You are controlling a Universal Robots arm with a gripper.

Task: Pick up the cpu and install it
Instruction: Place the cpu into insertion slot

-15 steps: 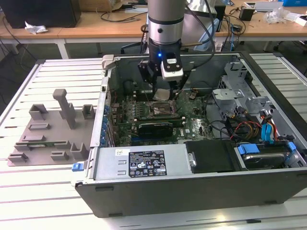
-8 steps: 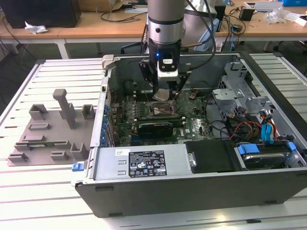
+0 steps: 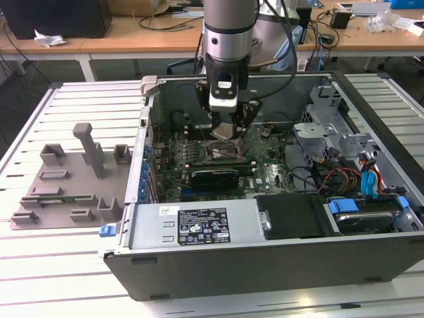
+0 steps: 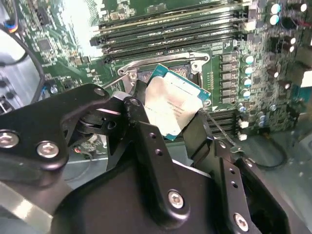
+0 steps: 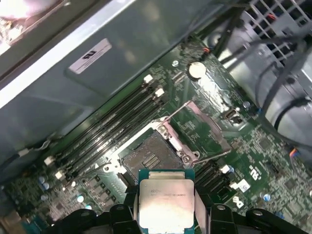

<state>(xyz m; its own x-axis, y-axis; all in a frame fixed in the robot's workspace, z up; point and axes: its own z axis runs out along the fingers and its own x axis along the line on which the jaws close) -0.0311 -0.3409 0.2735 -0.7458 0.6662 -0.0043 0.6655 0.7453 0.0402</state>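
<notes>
Your open case [image 3: 199, 265] holds the motherboard [image 3: 271, 175]; on it the socket [image 5: 148, 156] lies bare, its metal frame [image 5: 202, 129] swung open beside it. Your arm [image 3: 228, 33] reaches straight down into the case above the socket, and its gripper [image 5: 166, 207] pinches the cpu [image 5: 166, 197] by two opposite edges, clear of the socket. You see the cpu's silvery-grey top, faint print and green rim.

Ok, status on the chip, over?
Gripper shut on the cpu. Held above the open socket, not seated. The socket lid is up; nothing seen in the way.
</notes>
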